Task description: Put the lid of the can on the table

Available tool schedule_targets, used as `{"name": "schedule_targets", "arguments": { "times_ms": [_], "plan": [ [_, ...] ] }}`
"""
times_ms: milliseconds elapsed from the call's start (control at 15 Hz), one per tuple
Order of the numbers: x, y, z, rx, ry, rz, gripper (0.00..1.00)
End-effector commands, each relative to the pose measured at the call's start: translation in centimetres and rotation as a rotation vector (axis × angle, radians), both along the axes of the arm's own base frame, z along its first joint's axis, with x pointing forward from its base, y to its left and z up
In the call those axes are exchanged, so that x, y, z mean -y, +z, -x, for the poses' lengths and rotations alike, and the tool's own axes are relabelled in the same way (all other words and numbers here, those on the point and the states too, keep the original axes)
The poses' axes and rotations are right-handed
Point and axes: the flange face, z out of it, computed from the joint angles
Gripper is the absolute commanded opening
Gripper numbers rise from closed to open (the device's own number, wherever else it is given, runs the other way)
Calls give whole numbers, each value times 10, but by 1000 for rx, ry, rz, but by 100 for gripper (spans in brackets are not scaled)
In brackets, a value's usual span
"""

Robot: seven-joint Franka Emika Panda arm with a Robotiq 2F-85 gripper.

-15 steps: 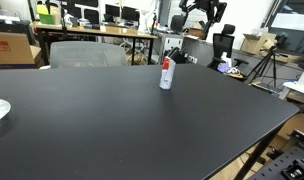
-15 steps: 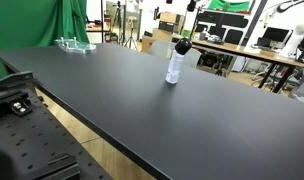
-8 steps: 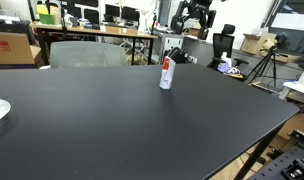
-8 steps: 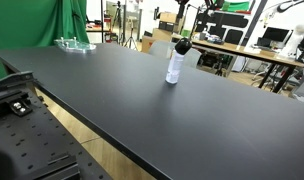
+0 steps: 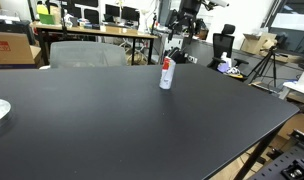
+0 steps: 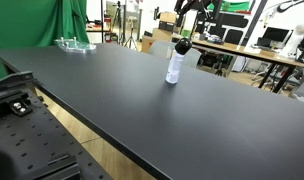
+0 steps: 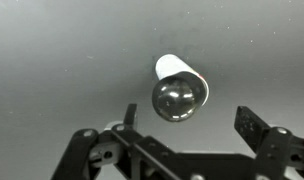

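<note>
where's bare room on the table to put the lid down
Almost all of the table is bare, above all the wide stretch between the can and the near edge. Only the clear dish at one end takes space. Crowded desks lie beyond the table.

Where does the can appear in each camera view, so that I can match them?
In an exterior view: can upright, just right of centre, upper half.
In an exterior view: can upright, right of centre, upper half.
Wrist view: can near centre, seen from above, black lid facing the camera.
Shared landmark: the black table under it.
</note>
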Motion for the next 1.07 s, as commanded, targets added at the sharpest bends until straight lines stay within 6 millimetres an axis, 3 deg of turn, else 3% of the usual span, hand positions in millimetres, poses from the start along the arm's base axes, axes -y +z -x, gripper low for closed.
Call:
{"name": "schedule_targets", "arguments": {
  "times_ms": [0, 467, 1000],
  "plan": [
    [-3, -4, -13, -2, 27, -20, 100],
    [-11, -8, -9, -6, 57, -39, 100],
    [0, -14, -5, -11, 21, -63, 100]
  ]
}}
